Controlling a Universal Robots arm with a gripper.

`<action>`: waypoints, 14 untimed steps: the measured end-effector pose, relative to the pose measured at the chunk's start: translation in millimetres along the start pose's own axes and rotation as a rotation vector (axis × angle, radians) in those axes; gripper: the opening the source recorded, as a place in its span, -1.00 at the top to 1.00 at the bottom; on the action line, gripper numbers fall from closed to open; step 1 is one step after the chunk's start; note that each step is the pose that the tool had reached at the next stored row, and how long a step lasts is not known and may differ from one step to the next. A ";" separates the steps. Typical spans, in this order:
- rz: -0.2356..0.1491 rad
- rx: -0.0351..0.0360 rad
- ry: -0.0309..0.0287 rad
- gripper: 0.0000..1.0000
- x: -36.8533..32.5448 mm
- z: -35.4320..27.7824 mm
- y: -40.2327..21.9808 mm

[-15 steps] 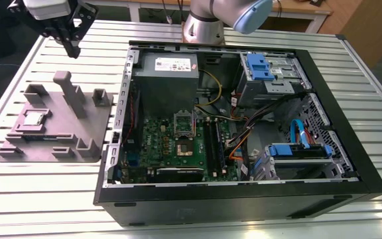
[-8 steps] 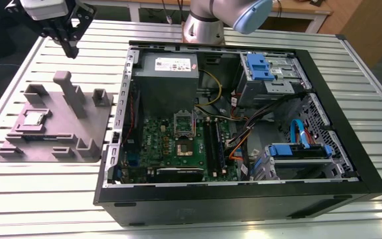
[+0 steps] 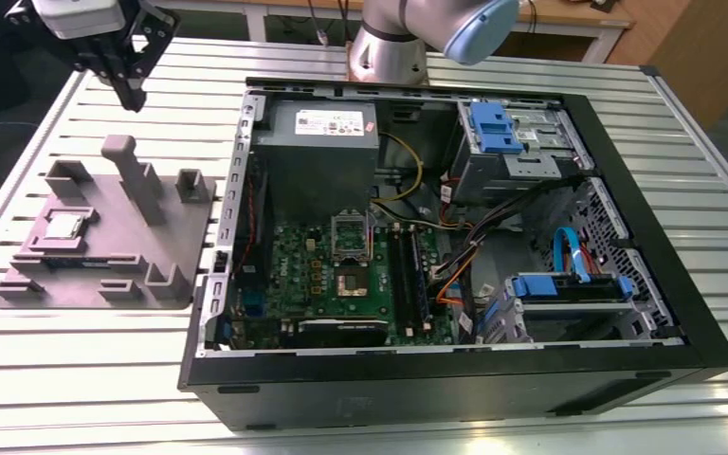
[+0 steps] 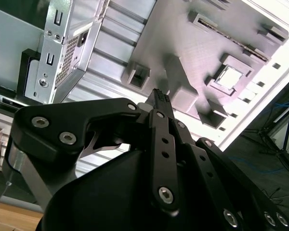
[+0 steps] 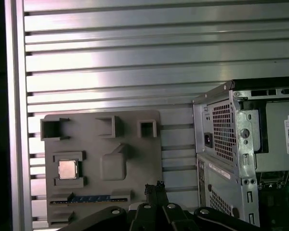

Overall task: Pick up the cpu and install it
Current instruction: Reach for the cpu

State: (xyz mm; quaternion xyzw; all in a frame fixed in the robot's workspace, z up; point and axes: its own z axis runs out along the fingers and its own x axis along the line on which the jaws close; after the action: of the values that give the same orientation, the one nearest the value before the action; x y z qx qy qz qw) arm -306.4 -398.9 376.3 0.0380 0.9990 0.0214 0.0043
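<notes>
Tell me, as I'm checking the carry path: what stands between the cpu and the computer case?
In the exterior view, the tall post of the grey holder rises between the cpu and the computer case.

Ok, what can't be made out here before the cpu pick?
cpu underside: hidden against the grey holder, in both wrist views.
Motherboard socket: too small in the exterior view to judge its contacts.
Computer case: cut off by the first wrist view's edge.
</notes>
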 end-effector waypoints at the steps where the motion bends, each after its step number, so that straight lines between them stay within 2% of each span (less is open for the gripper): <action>1: 0.000 0.0000 0.0003 0.79 0.4 0.1 0.0; 14: 0.000 0.0002 0.0033 0.79 5.0 1.0 -0.4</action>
State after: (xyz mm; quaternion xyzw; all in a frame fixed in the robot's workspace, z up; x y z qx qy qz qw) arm -311.4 -398.9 375.3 0.0381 0.9990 0.0213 0.0026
